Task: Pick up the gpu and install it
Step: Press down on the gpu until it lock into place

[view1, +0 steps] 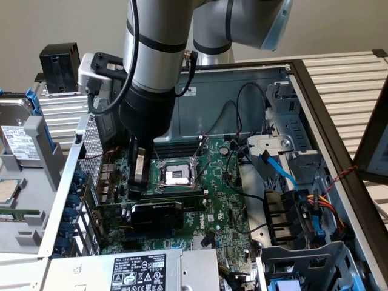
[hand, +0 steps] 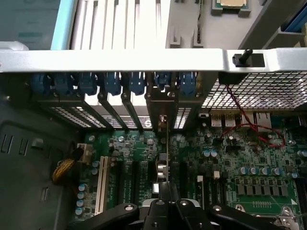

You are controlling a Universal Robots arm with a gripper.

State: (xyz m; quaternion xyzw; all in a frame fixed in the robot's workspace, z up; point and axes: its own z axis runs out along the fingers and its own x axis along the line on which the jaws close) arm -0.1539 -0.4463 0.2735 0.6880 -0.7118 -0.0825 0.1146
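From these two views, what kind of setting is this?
Likely a PC assembly or repair bench: an open computer case lying on its side, its green motherboard exposed with an empty CPU socket, and a gpu seated on the board.

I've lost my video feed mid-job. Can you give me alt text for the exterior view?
A robot arm reaches down into an open computer case, its gripper with jaws shut over the green motherboard, next to the CPU socket. The gpu, a black boxy card, lies across the board just below the gripper in the picture. Whether they touch cannot be told.
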